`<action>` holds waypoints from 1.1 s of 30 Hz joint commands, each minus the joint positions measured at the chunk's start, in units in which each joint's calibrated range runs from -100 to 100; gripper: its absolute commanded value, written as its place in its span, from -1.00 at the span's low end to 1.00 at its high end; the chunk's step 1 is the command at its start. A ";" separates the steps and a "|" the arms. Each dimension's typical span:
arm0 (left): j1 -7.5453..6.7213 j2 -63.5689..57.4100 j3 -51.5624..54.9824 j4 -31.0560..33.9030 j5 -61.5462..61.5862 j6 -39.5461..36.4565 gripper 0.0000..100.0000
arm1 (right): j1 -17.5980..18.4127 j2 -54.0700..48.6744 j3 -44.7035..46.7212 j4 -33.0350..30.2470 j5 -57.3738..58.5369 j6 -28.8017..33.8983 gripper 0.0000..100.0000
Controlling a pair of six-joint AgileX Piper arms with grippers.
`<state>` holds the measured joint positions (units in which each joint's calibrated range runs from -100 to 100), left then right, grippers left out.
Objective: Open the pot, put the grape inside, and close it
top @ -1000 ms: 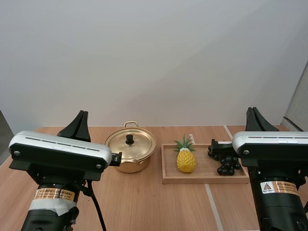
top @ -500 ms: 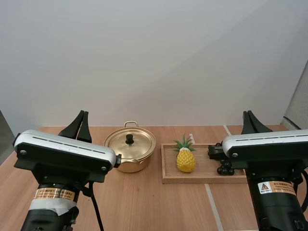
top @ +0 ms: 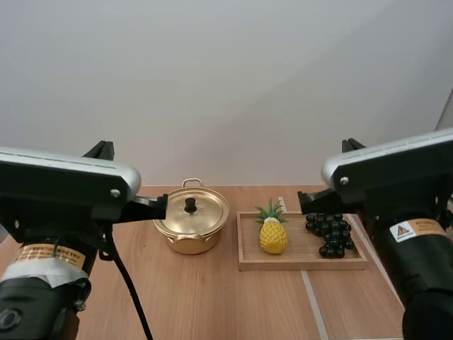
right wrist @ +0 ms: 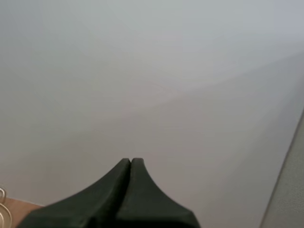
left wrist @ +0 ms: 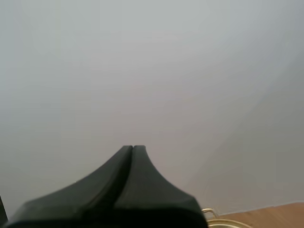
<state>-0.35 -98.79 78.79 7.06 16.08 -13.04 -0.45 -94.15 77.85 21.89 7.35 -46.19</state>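
Both left tool [left wrist: 133, 149] and right tool [right wrist: 130, 162] closed (empty); pineapple [top: 273, 236] between pot [top: 185, 244] and grapes [top: 330, 234]

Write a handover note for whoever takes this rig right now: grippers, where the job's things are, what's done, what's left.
Left gripper: fingers shut, holding nothing, raised and aimed at the wall.
Right gripper: fingers shut, holding nothing, also raised.
Pot: on the table, left of the wooden tray, lid on.
Grapes: at the right end of the tray, with a pineapple at its left end.
Done: nothing; no item is touched.
Left: lift the lid, put the grapes in the pot, put the lid back.
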 commanded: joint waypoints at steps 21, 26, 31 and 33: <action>0.04 48.67 -83.88 -8.70 76.56 0.45 -1.00 | -4.46 55.17 -97.28 -28.01 92.65 32.55 -1.00; 1.39 57.99 -88.16 -11.11 83.92 3.75 -1.00 | -4.46 58.49 -94.75 -30.36 92.65 30.15 -1.00; 2.34 65.27 -88.16 -11.11 83.92 3.84 -1.00 | -4.46 59.81 -84.45 -31.57 92.65 29.80 -1.00; 2.34 67.56 -88.16 -11.11 83.92 3.84 -1.00 | -4.46 59.91 -80.04 -31.57 92.65 29.80 -1.00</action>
<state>1.90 -33.25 -8.97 -3.24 99.83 -9.38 -4.71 -34.02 -6.17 -8.98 99.98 -15.77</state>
